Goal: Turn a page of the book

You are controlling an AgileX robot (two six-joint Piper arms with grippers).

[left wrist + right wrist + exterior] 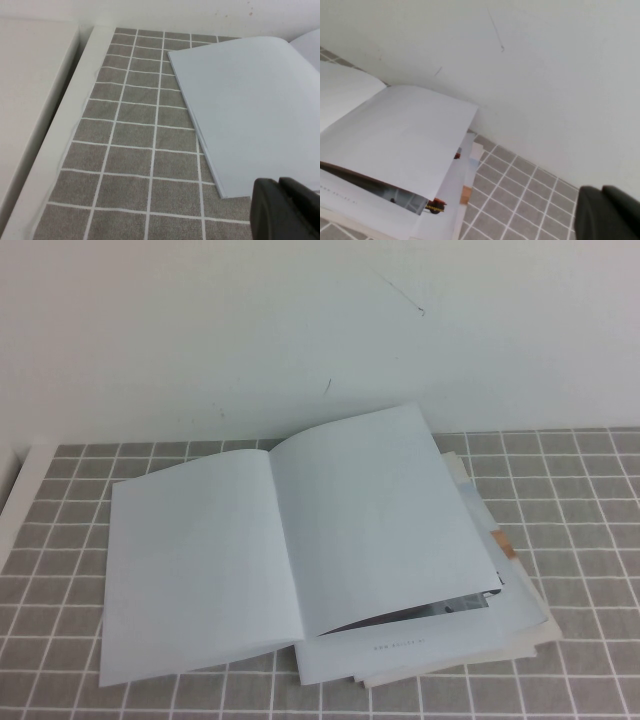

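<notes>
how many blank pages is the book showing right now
2: the left page lies flat; the right page is slightly lifted at its near edge. Left gripper and right gripper sit off the book.

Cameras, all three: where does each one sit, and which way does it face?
High view: raised on the robot's side, angled down at the open book; neither arm shows.
Left wrist view: on the left arm, facing the book's left page; the left end effector shows at the edge.
Right wrist view: on the right arm, facing the raised page; the right end effector shows.
All three share the book.
</notes>
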